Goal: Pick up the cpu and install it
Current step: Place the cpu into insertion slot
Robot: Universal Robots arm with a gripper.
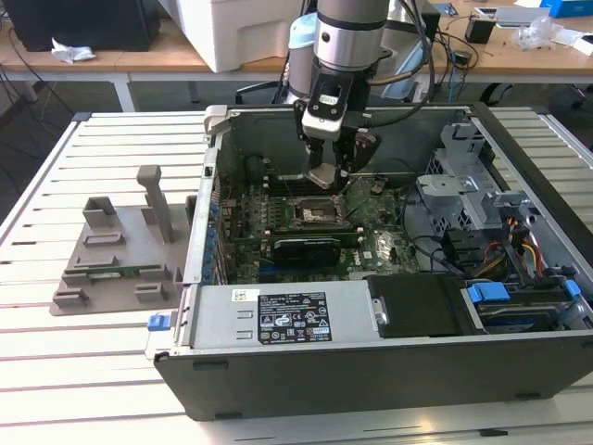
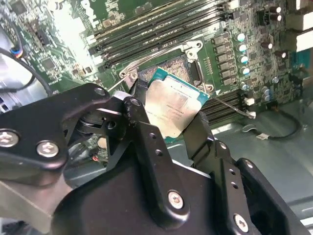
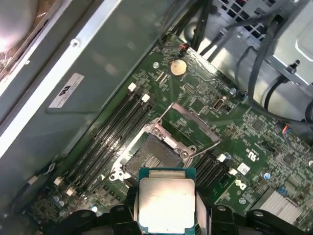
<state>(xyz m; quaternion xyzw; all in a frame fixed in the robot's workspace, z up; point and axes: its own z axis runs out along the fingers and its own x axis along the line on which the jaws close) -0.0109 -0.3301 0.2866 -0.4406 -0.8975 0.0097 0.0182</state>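
Exterior view: end effector [image 1: 326, 171] inside open computer case [image 1: 371, 371] on slatted tabletop [image 1: 93, 371], clamped on cpu [image 1: 323, 178], hanging above empty socket [image 1: 315, 211]. Second wrist view: black fingers [image 2: 142, 127] pressing opposite edges of cpu [image 2: 171, 107], silver top showing, green motherboard [image 2: 230, 54] beyond. First wrist view: cpu [image 3: 166, 203] held near open socket [image 3: 151, 156], not seated.

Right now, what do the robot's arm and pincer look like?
The arm is a silver-grey cylinder with a dark band; black cables run beside it. The pincer is black with a pale label. In the second wrist view its fingers are flat black bars with silver screws.
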